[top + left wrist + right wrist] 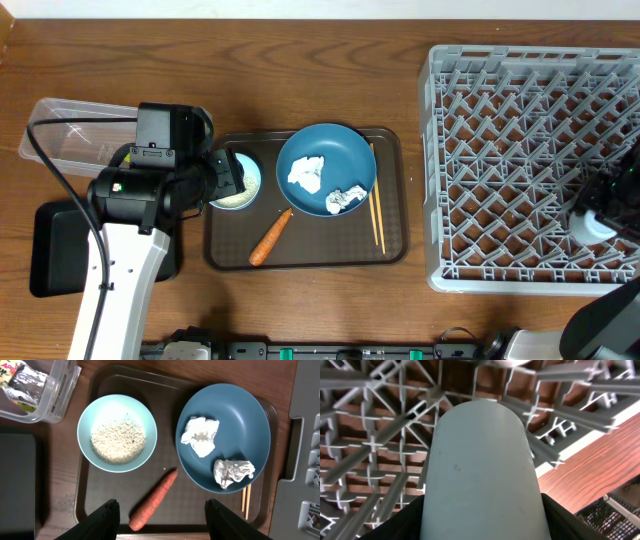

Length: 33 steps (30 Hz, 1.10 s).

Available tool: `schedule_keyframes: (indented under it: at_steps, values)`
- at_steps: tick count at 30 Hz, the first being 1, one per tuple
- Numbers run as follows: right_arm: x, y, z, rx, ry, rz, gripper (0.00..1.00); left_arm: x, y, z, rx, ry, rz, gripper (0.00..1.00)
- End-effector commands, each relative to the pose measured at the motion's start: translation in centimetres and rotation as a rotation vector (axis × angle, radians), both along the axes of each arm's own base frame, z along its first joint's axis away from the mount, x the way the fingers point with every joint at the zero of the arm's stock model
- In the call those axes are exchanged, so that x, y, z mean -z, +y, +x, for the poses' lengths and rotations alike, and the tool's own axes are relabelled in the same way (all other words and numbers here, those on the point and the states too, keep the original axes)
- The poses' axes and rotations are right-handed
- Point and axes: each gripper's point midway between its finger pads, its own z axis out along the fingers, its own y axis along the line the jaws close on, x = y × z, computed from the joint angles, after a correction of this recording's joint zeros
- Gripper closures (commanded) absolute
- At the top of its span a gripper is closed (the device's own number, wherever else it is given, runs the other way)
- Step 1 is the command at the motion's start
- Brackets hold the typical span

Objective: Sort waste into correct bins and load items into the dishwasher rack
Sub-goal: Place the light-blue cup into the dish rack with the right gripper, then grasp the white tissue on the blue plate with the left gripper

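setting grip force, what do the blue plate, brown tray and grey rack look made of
Blue plate: probably glazed ceramic or melamine, smooth, faint sheen. Brown tray: likely plastic, dull, moulded rounded rim. Grey rack: moulded plastic, matte, thin lattice ribs.

The left arm [125,275] has a white link, black joints, black cable [101,255].

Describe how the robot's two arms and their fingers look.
The left arm has a white lower link, black rounded joint housings with a small green light, and a black cable looping beside it. Its fingers are plain black. The right arm shows a grey link and black fingers.
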Motion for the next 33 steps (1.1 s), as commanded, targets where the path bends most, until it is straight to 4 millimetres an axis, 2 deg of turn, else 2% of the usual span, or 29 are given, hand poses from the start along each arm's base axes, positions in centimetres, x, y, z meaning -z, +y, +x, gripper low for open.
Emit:
schedule_keyframes:
  at_steps: [1,5,7,13,17,21,23,25,28,30,33]
  values:
    - [0.9,0.1,-0.2,0.029,0.0,0.015,0.57,-0.3,0.4,0.1,0.003,-0.01,0.021,0.42]
    - [1.3,0.2,-0.4,0.03,0.006,0.018,0.35,-0.3,0.4,0.1,0.003,-0.01,0.02,0.42]
    - [1.3,0.1,-0.3,0.03,0.002,0.016,0.01,-0.3,0.4,0.1,0.003,-0.01,0.02,0.42]
    - [1.4,0.3,-0.1,0.062,-0.011,0.023,0.01,-0.2,0.4,0.1,0.003,-0.006,0.021,0.36]
    - [1.2,1.8,1.6,0.043,-0.098,0.124,0.01,-0.2,0.4,0.1,0.003,-0.006,0.021,0.35]
    - [-0.8,3.9,4.1,-0.07,-0.195,0.197,0.01,-0.1,0.4,0.0,0.003,-0.004,0.021,0.34]
    - [-2.7,5.1,5.6,-0.137,-0.255,0.209,0.01,0.0,0.4,0.1,0.003,0.001,0.022,0.33]
    - [-4.8,6.9,7.2,-0.234,-0.319,0.218,0.01,0.3,0.4,0.1,0.003,0.011,0.022,0.33]
    - [-7.8,11.3,9.2,-0.43,-0.421,0.25,0.01,1.0,-0.2,0.5,0.018,0.033,0.006,0.33]
    - [-8.7,13.9,9.8,-0.528,-0.452,0.258,0.01,1.4,-1.0,1.2,0.042,0.036,-0.005,0.33]
    - [-8.7,17.2,9.9,-0.641,-0.44,0.271,0.01,2.1,-2.9,2.9,0.117,0.009,0.002,0.33]
